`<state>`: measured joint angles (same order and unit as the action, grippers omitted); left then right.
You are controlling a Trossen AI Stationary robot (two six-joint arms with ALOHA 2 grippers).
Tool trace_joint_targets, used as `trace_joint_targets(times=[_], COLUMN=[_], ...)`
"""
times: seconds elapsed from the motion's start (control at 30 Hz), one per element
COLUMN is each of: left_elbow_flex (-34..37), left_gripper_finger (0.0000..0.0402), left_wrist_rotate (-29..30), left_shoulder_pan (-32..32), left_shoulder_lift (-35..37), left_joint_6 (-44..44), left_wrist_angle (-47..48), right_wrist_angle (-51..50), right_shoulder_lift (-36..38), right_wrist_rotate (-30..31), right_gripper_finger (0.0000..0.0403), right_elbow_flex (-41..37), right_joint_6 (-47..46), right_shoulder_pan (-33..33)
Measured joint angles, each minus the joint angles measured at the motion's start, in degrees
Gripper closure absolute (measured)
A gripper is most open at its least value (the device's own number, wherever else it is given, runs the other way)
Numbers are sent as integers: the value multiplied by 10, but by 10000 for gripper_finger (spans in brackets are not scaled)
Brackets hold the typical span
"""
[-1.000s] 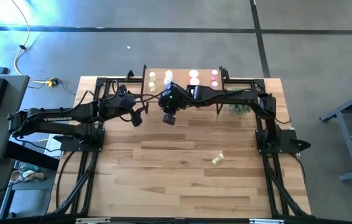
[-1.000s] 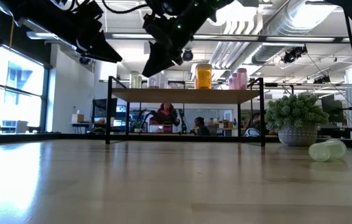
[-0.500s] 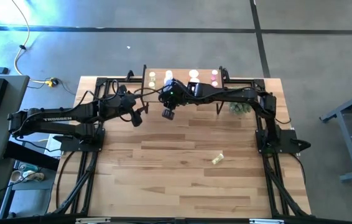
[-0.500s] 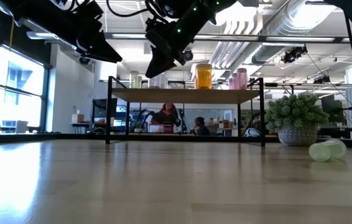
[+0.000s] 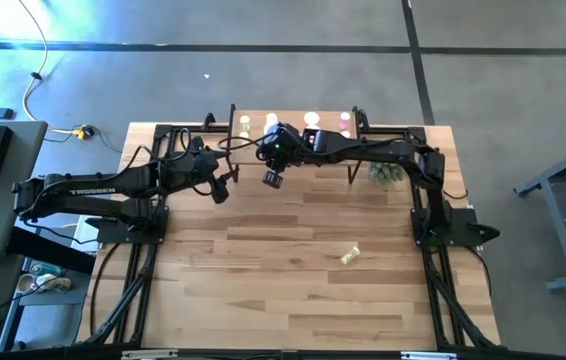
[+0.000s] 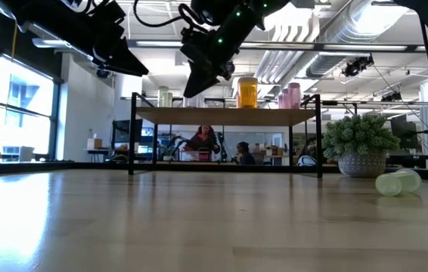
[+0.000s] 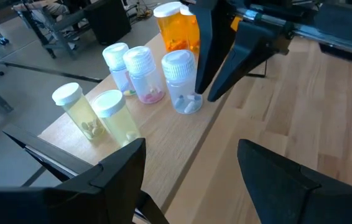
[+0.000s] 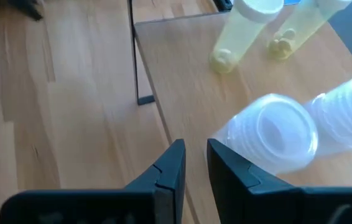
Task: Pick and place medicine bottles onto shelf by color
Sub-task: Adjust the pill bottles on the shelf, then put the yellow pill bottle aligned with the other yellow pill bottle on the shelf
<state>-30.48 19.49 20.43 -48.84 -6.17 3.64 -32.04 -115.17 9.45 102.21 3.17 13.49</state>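
While left hand (image 5: 221,190) gapes, right hand (image 5: 272,179) slightly open, empty

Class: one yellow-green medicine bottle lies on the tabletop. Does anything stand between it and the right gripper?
Nothing visible does. The fallen yellow-green bottle lies alone on bare planks; the slightly open, empty right gripper hangs by the wooden shelf.

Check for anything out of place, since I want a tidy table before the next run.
One yellow-green bottle lies tipped on its side on the bare tabletop, in front of the plant, apart from the upright bottles on the shelf. Nothing looks spilled or damaged.
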Motion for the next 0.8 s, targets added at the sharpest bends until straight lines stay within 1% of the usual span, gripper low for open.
trace_joint_targets(times=[0.13, 0.27, 0.37, 0.47, 0.63, 0.8], left_elbow_flex=[0, 0, 0, 0, 0, 0], left_gripper_finger=[158, 158, 158, 158, 158, 158], left_wrist_rotate=[0, -2, -13, -24, -24, -24], left_shoulder_pan=[0, 0, -1, -2, -4, -6], left_shoulder_lift=[0, 0, 0, 0, 0, 0], left_joint_6=[0, 0, 2, 2, 24, 30], left_wrist_angle=[0, 0, 1, 7, 13, 13], right_wrist_angle=[-17, -29, -46, -79, -147, -195], right_shoulder_lift=[23, 53, 71, 85, 99, 125], right_wrist_rotate=[-1, -37, -51, -51, -51, -52], right_gripper_finger=[345, 345, 345, 345, 345, 345], right_elbow_flex=[0, 0, 0, 0, 0, 0], right_joint_6=[16, 34, 48, 58, 69, 83], right_shoulder_pan=[-4, -4, -4, -6, -15, -22])
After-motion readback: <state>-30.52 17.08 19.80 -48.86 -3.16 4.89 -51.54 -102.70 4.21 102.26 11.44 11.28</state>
